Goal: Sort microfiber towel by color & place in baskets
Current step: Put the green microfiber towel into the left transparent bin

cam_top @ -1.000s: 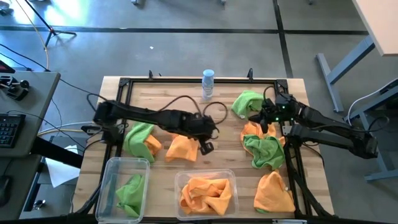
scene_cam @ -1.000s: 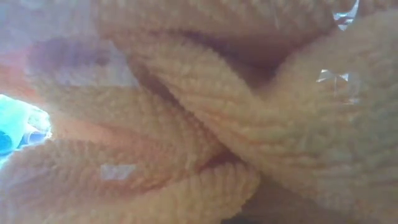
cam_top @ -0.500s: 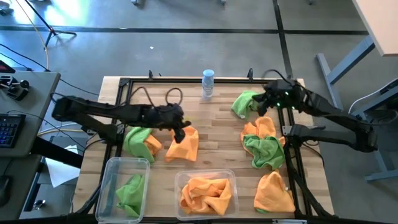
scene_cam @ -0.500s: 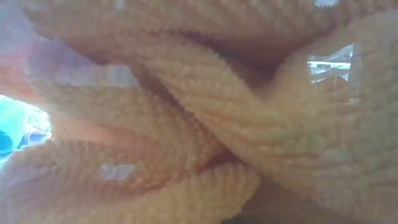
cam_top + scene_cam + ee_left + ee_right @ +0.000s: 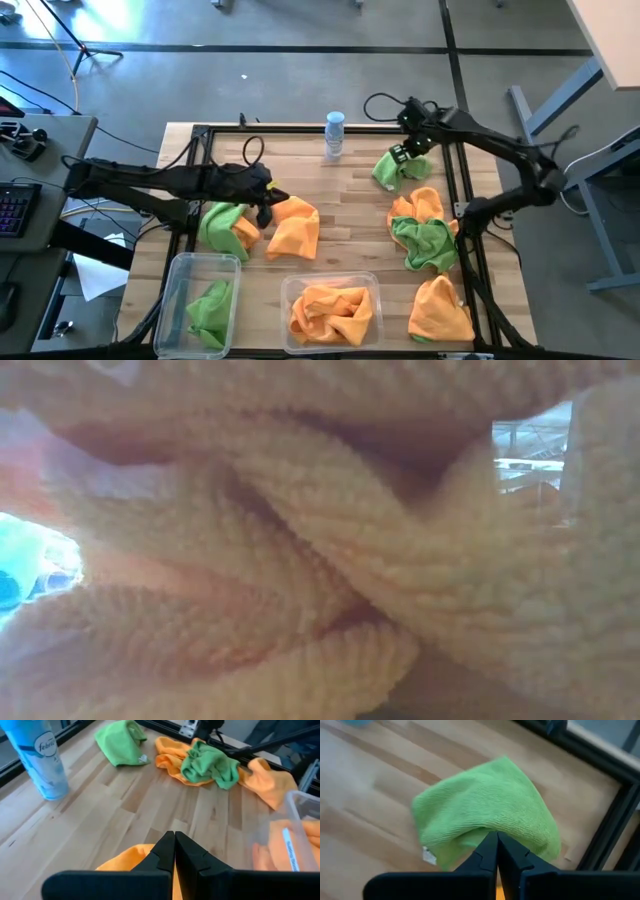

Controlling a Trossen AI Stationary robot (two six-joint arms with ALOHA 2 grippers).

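Several green and orange microfiber towels lie on the wooden table. One orange towel [image 5: 296, 230] lies left of centre, and my left gripper [image 5: 267, 207] stands shut just past its left edge, with the cloth [image 5: 125, 862] below the fingers. A green towel [image 5: 394, 168] lies at the far right, and my right gripper [image 5: 404, 153] is shut and points steeply down over its far edge [image 5: 485, 810]. The narrower basket [image 5: 178, 275] holds a green towel. The wider basket [image 5: 290, 288] holds orange towels, which fill the low view [image 5: 320, 560].
A green-and-orange pile [image 5: 225, 228] lies beside the left arm. An orange-and-green pile [image 5: 420, 235] and an orange towel [image 5: 440, 310] lie on the right. A light-blue bottle [image 5: 334, 135] stands at the far edge, centre. A black frame rail [image 5: 460, 200] runs along the table's sides.
My left gripper, still shut, has drawn back toward the table's left edge, off the orange towel it stood over. My right gripper, still shut, has swung toward the far edge and tipped down, from the orange-and-green pile to over the green towel.
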